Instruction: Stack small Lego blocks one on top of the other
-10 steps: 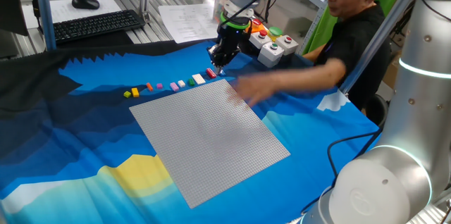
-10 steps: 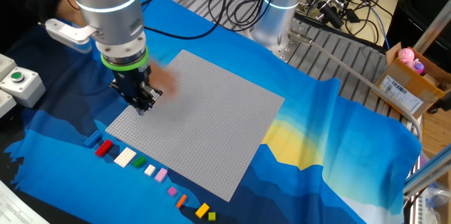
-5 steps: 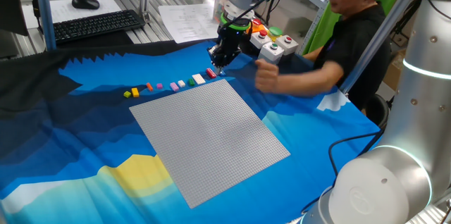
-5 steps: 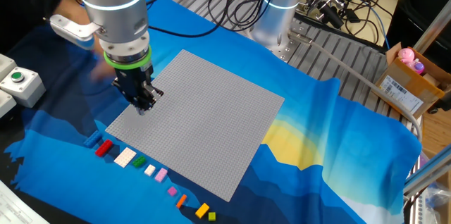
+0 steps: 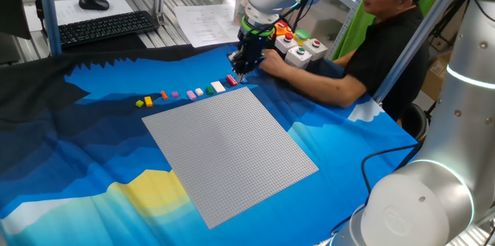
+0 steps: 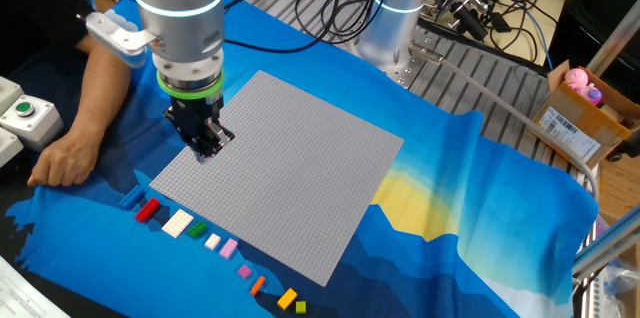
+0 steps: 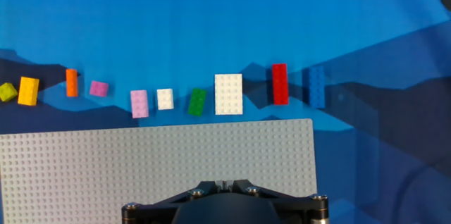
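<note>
Mostly, small Lego blocks (image 7: 228, 94) upright, long axes parallel

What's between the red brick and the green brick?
A big white brick sits between the red brick and green brick, apart from both; the hand view shows it best.

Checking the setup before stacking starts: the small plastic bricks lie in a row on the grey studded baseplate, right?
Not quite. The small plastic bricks lie in a row on the blue cloth beside the grey studded baseplate, not on it; the hand view shows this.
</note>
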